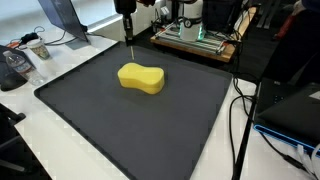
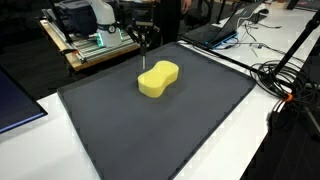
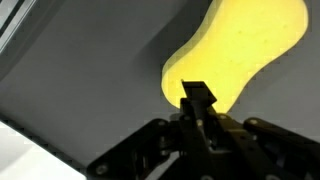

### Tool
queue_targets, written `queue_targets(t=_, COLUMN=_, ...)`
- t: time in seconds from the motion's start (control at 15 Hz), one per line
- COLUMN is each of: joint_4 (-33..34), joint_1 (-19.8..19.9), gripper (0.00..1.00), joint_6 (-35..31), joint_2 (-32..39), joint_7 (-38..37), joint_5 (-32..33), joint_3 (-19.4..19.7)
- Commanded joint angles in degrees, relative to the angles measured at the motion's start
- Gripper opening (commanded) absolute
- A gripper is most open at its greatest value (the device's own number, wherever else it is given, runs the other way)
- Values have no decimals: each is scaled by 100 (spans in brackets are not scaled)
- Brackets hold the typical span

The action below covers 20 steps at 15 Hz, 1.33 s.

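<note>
1. Gripper (image 3: 197, 95) linkages are filling the bottom of the wrist view, nearest the lens. The jaws are pressing together into one dark tip, and a thin light stick is pinched between them. That tip is overlapping the near rounded end of the yellow sponge (image 3: 240, 50), which is stretching away to the upper right on the black mat (image 3: 90, 70).
2. In an exterior view, the black mat (image 1: 120, 135) is spreading across the foreground on a white table (image 1: 25, 150), with cables (image 1: 240, 115) trailing along one edge. The yellow sponge (image 1: 141, 78) is lying flat on the far half of the mat. The gripper (image 1: 128, 36) is pointing straight down over one end of the sponge, the thin stick in its jaws hanging clear of it. A wooden platform (image 1: 195, 42) carrying equipment is standing beyond the mat.
3. In an exterior view, the mat (image 2: 170, 135) is again taking up the foreground, and the sponge (image 2: 158, 79) is sitting toward its far side. The gripper (image 2: 145, 62) is hovering just above the sponge's end, with the wooden platform (image 2: 85, 52) behind it and cables (image 2: 285, 85) lying beside the mat.
</note>
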State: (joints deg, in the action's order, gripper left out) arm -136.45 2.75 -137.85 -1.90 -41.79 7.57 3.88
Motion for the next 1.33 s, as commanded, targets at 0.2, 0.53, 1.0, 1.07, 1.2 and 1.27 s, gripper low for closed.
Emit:
queue_targets(t=0.2, joint_4=-273, joint_1=133, gripper=3, joint_6=-506, joint_2=74, joint_7=67, joint_5=-290, joint_3=11)
queue_targets(t=0.53, joint_4=-322, joint_1=118, gripper=3, joint_6=-806, joint_2=219, joint_7=88, joint_5=-522, joint_3=19)
queue_targets(t=1.0, joint_4=-358, joint_1=77, gripper=3, joint_6=-923, joint_2=373, joint_7=32, joint_5=-451, joint_3=15)
queue_targets(t=1.07, joint_4=-352, joint_1=62, gripper=3, joint_6=-923, joint_2=409, joint_7=55, joint_5=-489, joint_3=1)
queue_targets(t=1.2, joint_4=-358, joint_1=33, gripper=3, joint_6=-967, joint_2=491, joint_7=72, joint_5=-555, joint_3=-17)
queue_targets(t=1.27, joint_4=-345, joint_1=18, gripper=3, joint_6=-979, joint_2=560, joint_7=62, joint_5=-580, joint_3=-25)
